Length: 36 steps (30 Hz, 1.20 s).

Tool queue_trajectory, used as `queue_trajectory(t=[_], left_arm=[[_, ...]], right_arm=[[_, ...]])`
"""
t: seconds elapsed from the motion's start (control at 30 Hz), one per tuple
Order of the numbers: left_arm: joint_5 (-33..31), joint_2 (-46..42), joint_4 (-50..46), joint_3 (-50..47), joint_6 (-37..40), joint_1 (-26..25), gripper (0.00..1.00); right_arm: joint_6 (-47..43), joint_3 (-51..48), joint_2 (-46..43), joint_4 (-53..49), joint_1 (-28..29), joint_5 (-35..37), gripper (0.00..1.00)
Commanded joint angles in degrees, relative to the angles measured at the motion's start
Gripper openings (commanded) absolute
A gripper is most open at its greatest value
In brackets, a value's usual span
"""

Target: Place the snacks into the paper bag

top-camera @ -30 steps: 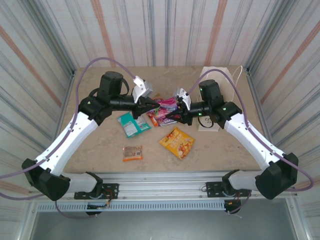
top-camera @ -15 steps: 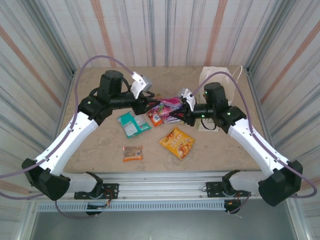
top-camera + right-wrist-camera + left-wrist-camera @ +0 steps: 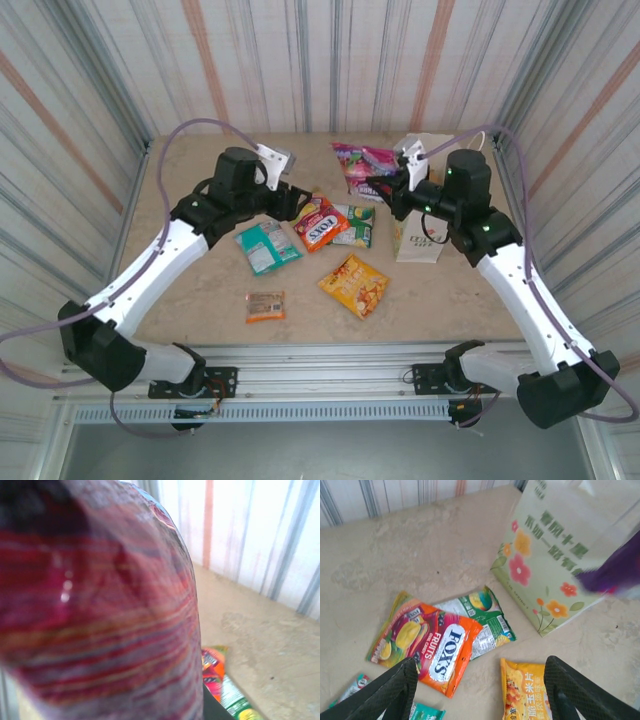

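Purple-pink and glossy, the purple-pink packet (image 3: 362, 160) is hanging in the air over the far half of the bench (image 3: 430, 300), clamped at its near end by the right pincer (image 3: 386, 184), whose jaws are closing tightly on it. In the right wrist view this packet (image 3: 100, 605) is sitting so close to the lens that the fingers gripping it are hidden. The paper bag (image 3: 420, 235) is standing upright near the bench's right edge, just to the right of the lifted packet and apart from it. In the left wrist view the bag's side (image 3: 555, 555) is showing printed flowers and green characters, and a purple blur in front of it is probably the held packet. The left pincer (image 3: 297, 200) is hovering over the middle of the bench with its jaws spread wide and nothing between them (image 3: 481, 662). Below it the red-orange packet (image 3: 316, 222) is lying flat, overlapping the green packet (image 3: 355, 225) on its right. The teal packet (image 3: 265, 247) is lying to the left of those two, the yellow-orange chips packet (image 3: 354, 285) is lying nearer the front edge, and the orange-brown bar (image 3: 265, 305) is lying closest to the front edge.
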Motion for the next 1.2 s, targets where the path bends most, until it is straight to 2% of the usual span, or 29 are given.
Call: queue_trajectory(t=[0.0, 0.27, 0.53, 0.77, 1.03, 1.17], left_arm=[[-0.57, 2.16, 0.96, -1.12, -3.50, 0.05, 0.69], [1.26, 5.34, 1.32, -0.49, -4.13, -0.04, 0.68], [1.70, 6.33, 1.47, -0.47, -4.03, 0.01, 0.67], [2.12, 6.93, 1.60, 0.04, -4.03, -0.03, 0.67], [2.17, 7.21, 1.55, -0.04, -3.87, -0.06, 0.67], [1.75, 7.39, 1.36, 0.12, -3.87, -0.06, 0.67]], right_arm=[[5.39, 4.88, -0.92, 3.98, -2.02, 5.85, 0.10], [9.36, 9.22, -1.40, 4.20, -6.75, 13.07, 0.10], [15.21, 9.30, -1.91, 4.60, -12.80, 20.10, 0.09], [16.37, 6.90, -0.44, 3.15, -14.16, 26.02, 0.08], [17.65, 5.95, 3.44, 3.09, -15.40, 25.91, 0.08], [18.86, 5.61, 6.06, 2.67, -15.35, 23.32, 0.08]])
